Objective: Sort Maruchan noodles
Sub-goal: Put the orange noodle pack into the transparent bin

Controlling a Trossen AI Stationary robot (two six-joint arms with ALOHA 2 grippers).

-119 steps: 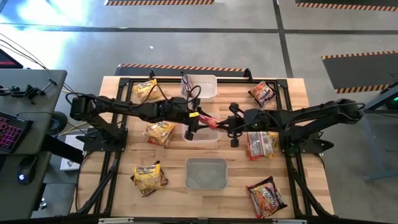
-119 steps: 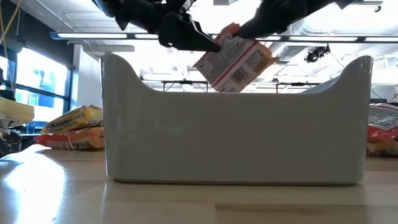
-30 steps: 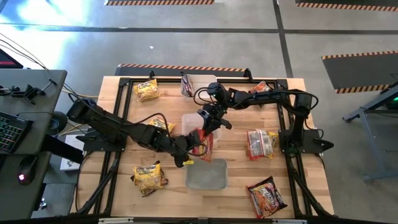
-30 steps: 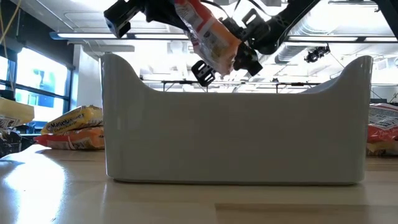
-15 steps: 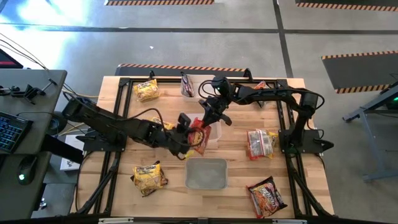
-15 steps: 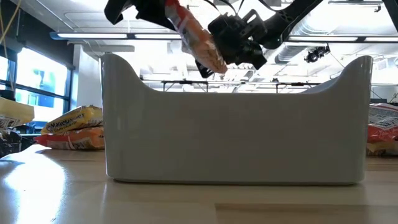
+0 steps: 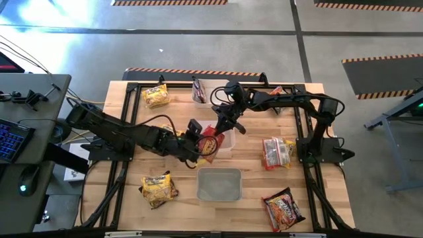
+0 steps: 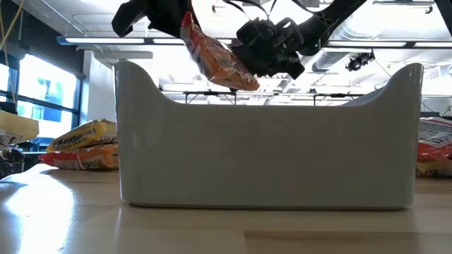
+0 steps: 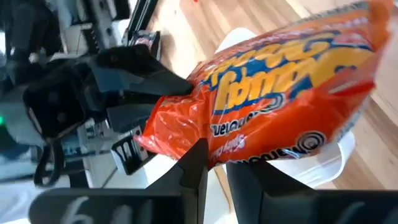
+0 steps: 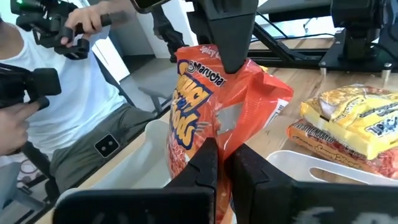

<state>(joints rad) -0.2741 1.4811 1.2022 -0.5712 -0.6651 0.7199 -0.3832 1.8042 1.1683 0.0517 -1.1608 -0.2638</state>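
One orange-red Maruchan noodle packet point(image 7: 210, 147) hangs above the middle clear tub point(image 7: 227, 151), clear of it. My left gripper point(image 7: 200, 142) and my right gripper point(image 7: 221, 132) are both shut on it, the left coming from the table's left, the right from the far side. In the low view the packet point(image 8: 215, 60) slants above the tub wall. Other packets lie flat on the table: yellow ones point(image 7: 157, 96) point(image 7: 158, 188) on the left, red ones point(image 7: 276, 152) point(image 7: 284, 206) point(image 7: 277, 92) on the right. My left gripper pinches an edge of the packet point(image 9: 214, 148) between its two fingers point(image 9: 198, 168), slanting down from the table's left. The packet is lifted clear and tilted. My right gripper pinches the opposite edge point(image 10: 221, 152) between its fingers point(image 10: 208, 165), coming nearly level from the far side, close to the left gripper.
A second clear tub point(image 7: 213, 90) stands at the far edge and a third point(image 7: 219, 184) near the front. Another yellow packet point(image 7: 170, 134) lies half under my left arm. A person point(image 10: 56, 93) holding controllers sits at the front of the table.
My left gripper has gone a little toward the table's left and rolled, carrying the packet over the middle tub. The packet has tipped from steep to lying more slanted. My right gripper has drawn slightly toward the table's left and stayed at the packet.
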